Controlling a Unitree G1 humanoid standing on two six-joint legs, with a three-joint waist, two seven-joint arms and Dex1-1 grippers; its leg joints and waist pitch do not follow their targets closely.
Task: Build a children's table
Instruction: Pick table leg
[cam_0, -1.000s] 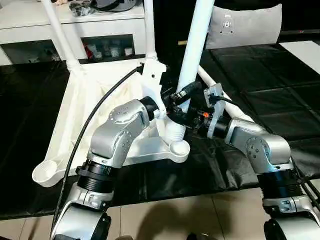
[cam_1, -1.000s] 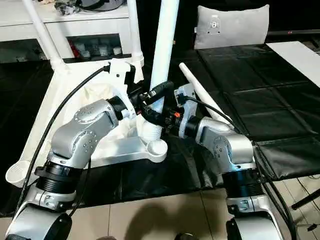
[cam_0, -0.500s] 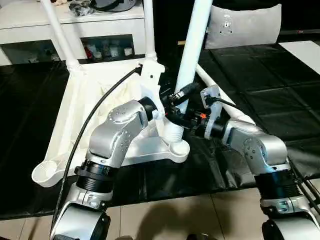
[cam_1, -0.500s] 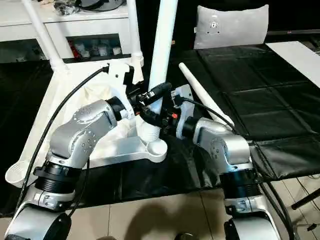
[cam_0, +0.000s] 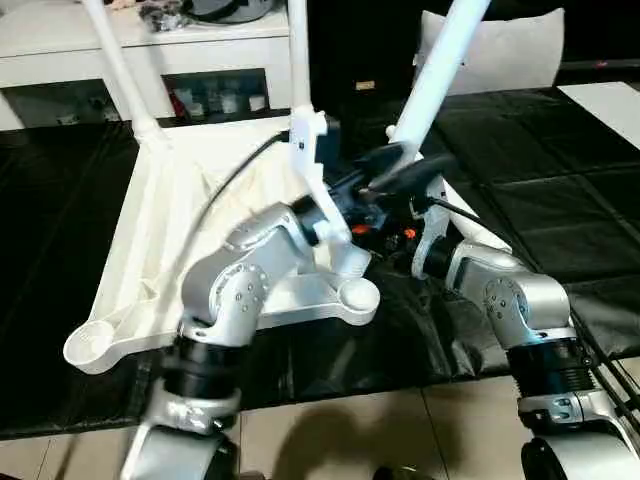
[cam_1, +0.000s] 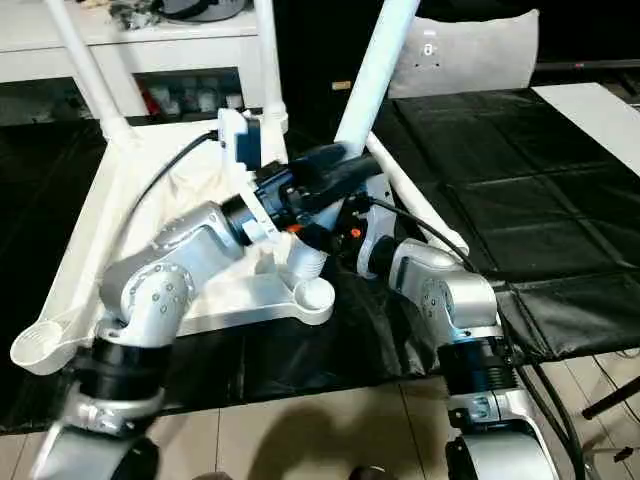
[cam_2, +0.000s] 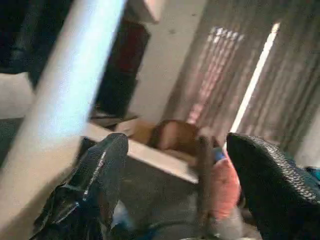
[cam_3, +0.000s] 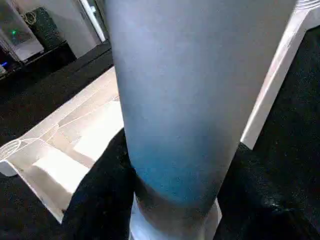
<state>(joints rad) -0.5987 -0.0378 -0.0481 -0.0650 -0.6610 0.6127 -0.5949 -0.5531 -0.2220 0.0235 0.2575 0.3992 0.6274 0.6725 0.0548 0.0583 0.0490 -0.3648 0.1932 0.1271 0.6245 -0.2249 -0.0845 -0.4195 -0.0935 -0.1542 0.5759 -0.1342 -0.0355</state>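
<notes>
Holding the tilted leg (cam_0: 437, 75) with your right end effector (cam_3: 170, 200) keeps its base near the tabletop (cam_0: 170, 230) corner socket (cam_0: 357, 293); your left end effector (cam_2: 175, 190) stands wide, empty.

Upturned table (cam_0: 170, 220) (white), leg (cam_0: 437, 75) prob. tilted.

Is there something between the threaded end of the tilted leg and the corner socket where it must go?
Nothing visible blocks it: the leg leans with its threaded end just beside the open corner socket, gripped by the right gripper.
</notes>
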